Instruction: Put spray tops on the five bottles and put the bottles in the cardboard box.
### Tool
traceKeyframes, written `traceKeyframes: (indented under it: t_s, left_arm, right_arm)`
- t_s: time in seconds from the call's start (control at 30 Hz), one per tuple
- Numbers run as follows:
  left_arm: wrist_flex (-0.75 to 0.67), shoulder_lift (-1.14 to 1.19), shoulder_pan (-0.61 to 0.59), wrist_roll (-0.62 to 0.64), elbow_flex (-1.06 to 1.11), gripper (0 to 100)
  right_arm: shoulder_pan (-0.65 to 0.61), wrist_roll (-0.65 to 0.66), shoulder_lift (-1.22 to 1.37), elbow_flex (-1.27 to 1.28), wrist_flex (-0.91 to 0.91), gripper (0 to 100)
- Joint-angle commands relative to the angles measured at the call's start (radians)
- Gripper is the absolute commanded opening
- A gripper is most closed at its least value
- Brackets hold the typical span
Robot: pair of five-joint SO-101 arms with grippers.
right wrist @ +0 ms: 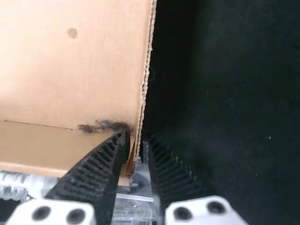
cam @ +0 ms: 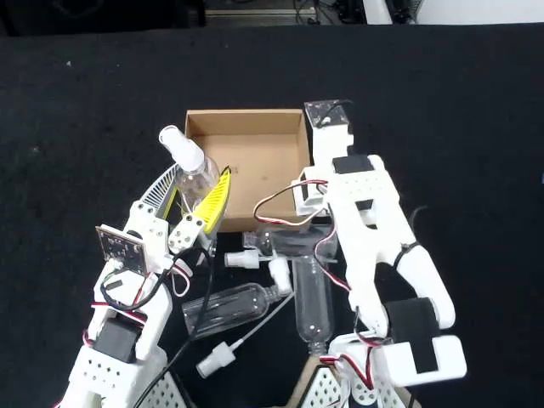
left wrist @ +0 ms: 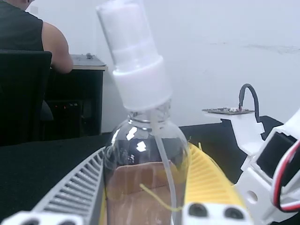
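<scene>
The cardboard box [cam: 255,166] is plain tan-brown, and the table [cam: 442,102] is black. The bottle [cam: 199,178] by the box's left wall is clear, with a white spray top [cam: 180,146]. The left gripper [cam: 201,172] has one yellow and one pale grey ridged finger. The right gripper [right wrist: 133,136] has black ridged ones.

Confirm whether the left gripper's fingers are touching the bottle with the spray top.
Touching. The left wrist view shows the bottle clamped between the grey and yellow fingers of the left gripper, both pressing against its sides.
</scene>
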Motion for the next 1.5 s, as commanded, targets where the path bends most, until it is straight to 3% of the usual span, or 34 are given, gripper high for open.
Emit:
traceKeyframes:
  t_s: [0.0, 0.1, 0.27, 0.53, 0.9, 1.47]
  left_arm:
    - [-0.017, -0.011, 0.004, -0.006, 0.022, 3]
    - [-0.066, -0.006, -0.021, -0.008, 0.022, 3]
    - [-0.204, -0.005, -0.183, 0.000, 0.022, 3]
    - [-0.310, 0.061, -0.219, 0.000, 0.024, 3]
    - [-0.829, 0.651, -0.214, 0.000, -0.053, 3]
    - [-1.120, 1.524, -0.159, 0.002, -0.486, 3]
  right_arm:
    - [-0.028, -0.008, -0.110, -0.010, 0.012, 1.3]
    - [-0.031, 0.015, -0.163, -0.013, 0.017, 6.3]
    - [-0.034, 0.020, -0.308, 0.015, 0.034, 17.4]
    - [-0.028, 0.017, -0.493, 0.263, -0.203, 17.7]
    - [0.063, -0.051, -0.674, 0.473, -0.431, 17.7]
    - [0.087, -0.051, -0.679, 0.510, -0.499, 17.7]
